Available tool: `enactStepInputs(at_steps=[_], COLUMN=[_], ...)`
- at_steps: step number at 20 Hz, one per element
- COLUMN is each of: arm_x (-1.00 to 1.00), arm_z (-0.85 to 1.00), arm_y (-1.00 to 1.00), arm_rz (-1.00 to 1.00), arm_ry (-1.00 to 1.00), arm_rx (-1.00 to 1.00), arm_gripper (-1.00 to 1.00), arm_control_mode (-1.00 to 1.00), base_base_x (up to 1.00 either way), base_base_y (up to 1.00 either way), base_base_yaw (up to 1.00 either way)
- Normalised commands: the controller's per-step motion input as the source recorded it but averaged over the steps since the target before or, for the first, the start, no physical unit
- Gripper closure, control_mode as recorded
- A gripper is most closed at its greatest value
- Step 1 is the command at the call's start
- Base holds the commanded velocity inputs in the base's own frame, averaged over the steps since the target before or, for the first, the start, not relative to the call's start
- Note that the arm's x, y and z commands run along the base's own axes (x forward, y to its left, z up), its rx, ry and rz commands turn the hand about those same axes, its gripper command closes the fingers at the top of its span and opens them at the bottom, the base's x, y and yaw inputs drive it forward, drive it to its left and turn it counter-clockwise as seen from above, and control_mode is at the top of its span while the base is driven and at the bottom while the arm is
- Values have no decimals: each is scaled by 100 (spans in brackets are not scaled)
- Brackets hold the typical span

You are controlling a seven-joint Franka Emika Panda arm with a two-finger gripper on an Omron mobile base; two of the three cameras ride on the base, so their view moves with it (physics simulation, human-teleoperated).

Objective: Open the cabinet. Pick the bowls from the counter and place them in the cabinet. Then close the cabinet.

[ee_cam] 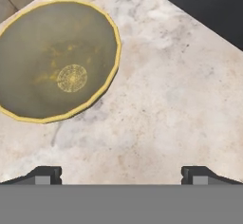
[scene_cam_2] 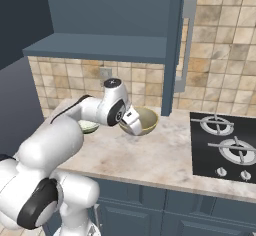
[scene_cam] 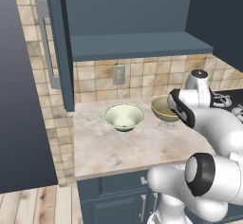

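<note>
Now we hover our gripper jaws wide and empty, just beside the mustard bowl on the counter, lining up on its rim; the cabinet above us stands open.

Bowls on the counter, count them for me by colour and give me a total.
Pale cream-green bowl: 1
Mustard yellow bowl: 1
Total: 2, both on the counter, neither yet in the open cabinet.
</note>
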Motion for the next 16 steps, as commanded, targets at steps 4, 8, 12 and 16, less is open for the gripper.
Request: enactStepInputs(at_steps=[4,8,12,16], arm_x=[26,21,14,21], arm_z=[-26,-26,-14,-2], arm_y=[-11,-10,-4,-4], arm_rz=[0,0,0,0], arm_ry=[3,4,8,12], arm_rx=[4,4,4,5], arm_gripper=[-100,-100,-100,-100], arm_control_mode=[-100,-100,-100,-100], base_base_x=[0,0,0,0], base_base_y=[0,0,0,0], base_base_yaw=[0,0,0,0])
